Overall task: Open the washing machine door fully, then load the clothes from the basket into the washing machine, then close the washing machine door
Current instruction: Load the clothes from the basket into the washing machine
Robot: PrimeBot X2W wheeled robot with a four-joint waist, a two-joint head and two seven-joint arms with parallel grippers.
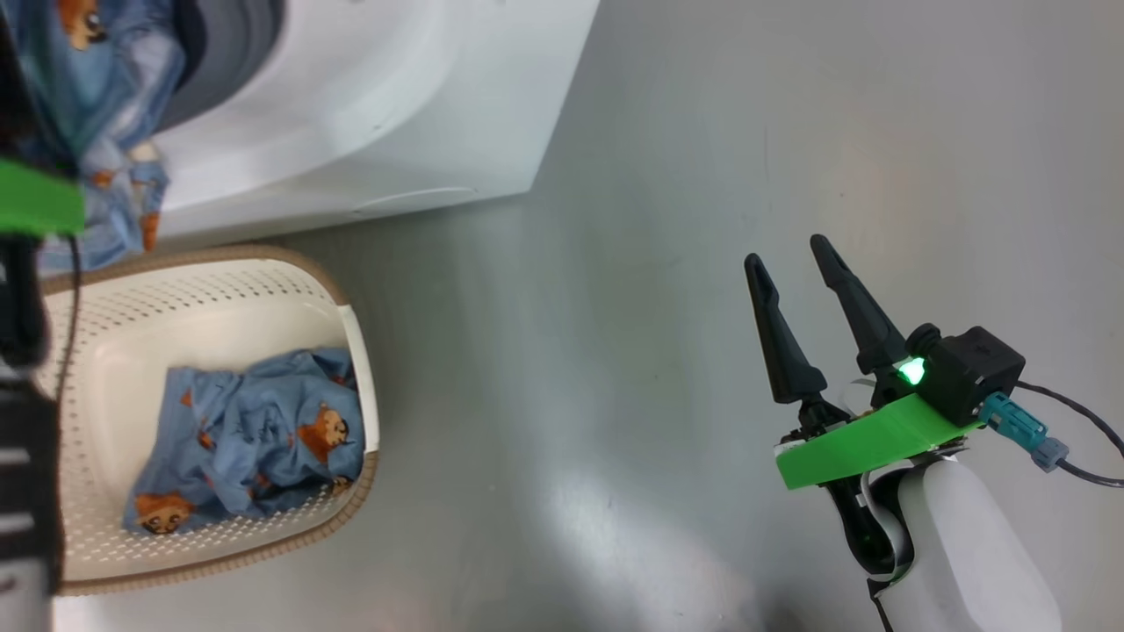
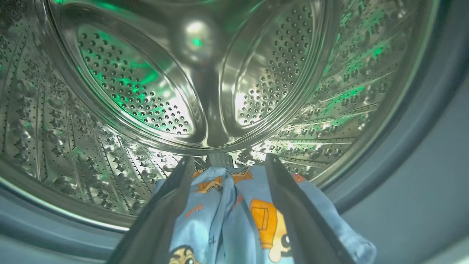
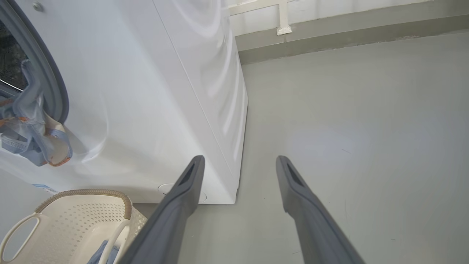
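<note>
My left gripper is open at the mouth of the washing machine, pointing into the steel drum. A light-blue bear-print piece of the clothes lies loose between its fingers and drapes over the grey seal, hanging down the machine's front. Another blue bear-print piece lies in the basket on the floor below the opening. My right gripper is open and holds nothing, hovering over bare floor to the right of the machine. The washing machine door is out of view.
The grey floor stretches to the right of the machine and basket. A wall base runs behind the machine. The basket's handle and a round filter cap sit well to the left of my right fingers.
</note>
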